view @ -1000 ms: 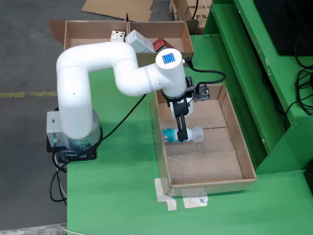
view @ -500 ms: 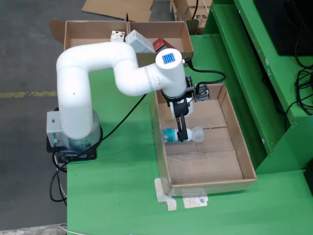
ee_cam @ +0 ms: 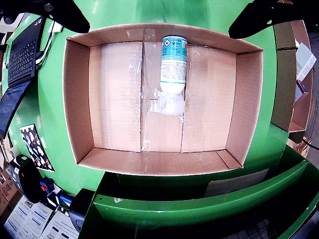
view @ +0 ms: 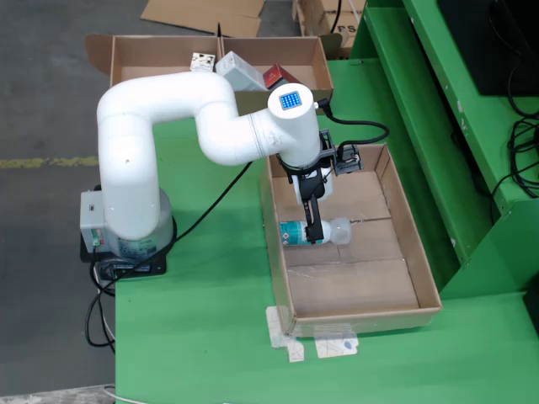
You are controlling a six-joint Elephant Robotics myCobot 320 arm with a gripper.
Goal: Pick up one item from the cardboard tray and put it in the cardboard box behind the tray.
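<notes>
A white plastic bottle (view: 293, 232) with a teal and white label lies on its side in the cardboard tray (view: 418, 252), near its left wall in the still view. My gripper (view: 316, 225) hangs over the bottle's middle, with nothing in it. In the gripper view the bottle (ee_cam: 173, 62) lies at the tray's (ee_cam: 76, 99) top edge with its cap pointing down the picture. My two dark fingers (ee_cam: 67, 15) show far apart in the top corners, so the gripper (ee_cam: 158, 30) is open. The cardboard box (view: 147, 59) stands behind the tray.
The box holds a white carton (view: 200, 62), a grey packet (view: 240, 71) and a red item (view: 275, 77). The arm's base (view: 126, 236) stands at the green table's left edge. A raised green ledge (view: 438, 151) runs along the right. Tape patches (view: 328, 343) lie at the tray's front.
</notes>
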